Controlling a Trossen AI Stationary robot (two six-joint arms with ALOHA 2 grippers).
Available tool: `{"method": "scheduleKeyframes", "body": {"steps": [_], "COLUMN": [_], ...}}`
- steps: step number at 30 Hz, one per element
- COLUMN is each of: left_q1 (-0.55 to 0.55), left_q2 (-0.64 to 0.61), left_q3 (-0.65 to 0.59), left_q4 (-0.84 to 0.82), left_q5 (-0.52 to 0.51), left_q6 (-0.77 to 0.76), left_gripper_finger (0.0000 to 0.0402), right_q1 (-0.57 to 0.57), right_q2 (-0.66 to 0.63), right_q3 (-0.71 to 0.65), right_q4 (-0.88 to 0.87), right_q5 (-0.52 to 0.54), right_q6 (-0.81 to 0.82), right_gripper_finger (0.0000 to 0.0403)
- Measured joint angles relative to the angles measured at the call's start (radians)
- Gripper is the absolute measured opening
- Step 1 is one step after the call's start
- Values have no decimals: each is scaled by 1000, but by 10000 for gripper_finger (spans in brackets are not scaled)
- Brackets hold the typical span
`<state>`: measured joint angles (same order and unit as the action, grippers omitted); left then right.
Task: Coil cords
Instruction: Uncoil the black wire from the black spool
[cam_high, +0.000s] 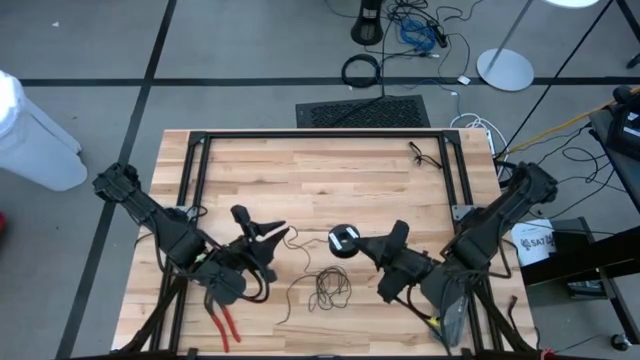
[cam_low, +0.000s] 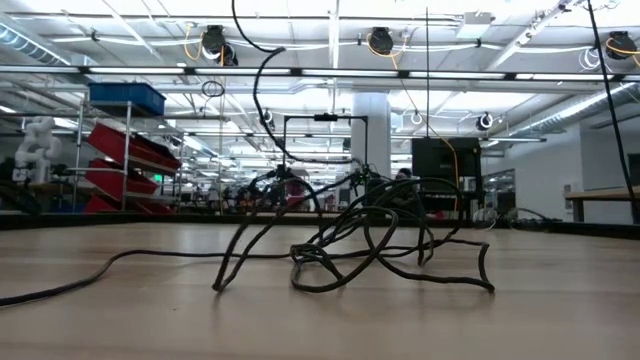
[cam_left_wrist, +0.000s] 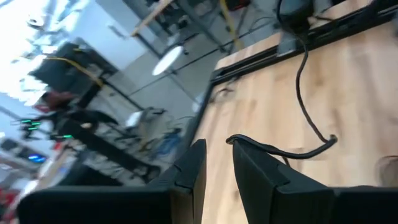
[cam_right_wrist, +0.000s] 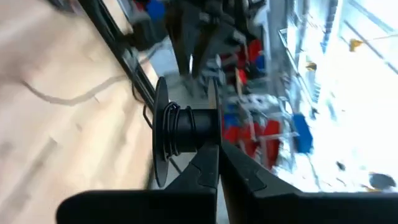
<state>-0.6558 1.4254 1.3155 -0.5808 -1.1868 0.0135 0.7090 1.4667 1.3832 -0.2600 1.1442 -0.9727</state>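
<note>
The cord is thin and black. Its loose tangle (cam_high: 328, 286) (cam_low: 370, 240) lies on the wooden table near the front edge. One strand (cam_high: 300, 243) rises toward a small round puck-like spool (cam_high: 343, 240) with a black centre. My right gripper (cam_high: 363, 246) (cam_right_wrist: 217, 148) is shut on this spool above the table's middle. A few turns of cord (cam_right_wrist: 171, 127) sit on the spool's hub. To the spool's left, my left gripper (cam_high: 270, 232) (cam_left_wrist: 217, 148) stands with a narrow gap between its fingers, and the cord (cam_left_wrist: 292, 152) runs past their ends. My left gripper is not pinching the cord. The cord comes out of the narrow gap and lies over the tip of one finger (cam_left_wrist: 245, 149). From there it hangs slack toward the table. My right gripper pinches the rim of one spool flange (cam_right_wrist: 211, 127) between its two fingertips, coming level from the table's right. The spool is lifted clear of the table.
Red-handled pliers (cam_high: 222, 322) lie by the left arm at the near edge. A black metal frame (cam_high: 320, 135) borders the far half of the table, with a short black cable piece (cam_high: 425, 155) inside its far right corner. Bare wood lies between the frame and the grippers.
</note>
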Motion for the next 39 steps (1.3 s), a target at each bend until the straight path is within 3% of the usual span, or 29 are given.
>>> {"method": "scheduleKeyframes", "body": {"steps": [11,16,21,25,35,39], "left_q1": [-59,-101,-146,-186,-324,-366], "left_q2": [0,0,0,0,0,0], "left_q3": [0,0,0,0,0,0], "left_q4": [-4,-4,17,116,548,651], "left_q5": [-154,-195,-211,-213,-314,-309], "left_q6": [59,82,159,254,623,681], "left_gripper_finger": [87,87,86,86,86,86], "right_q1": [0,0,0,-17,-64,-82], "right_q2": [8,8,8,8,8,8], "right_q3": [0,0,0,0,0,0], "right_q4": [2,1,1,1,-9,-8], "right_q5": [45,166,186,193,225,221], "right_q6": [-35,-35,-24,3,83,123], "right_gripper_finger": [0,0,0,0,0,0]}}
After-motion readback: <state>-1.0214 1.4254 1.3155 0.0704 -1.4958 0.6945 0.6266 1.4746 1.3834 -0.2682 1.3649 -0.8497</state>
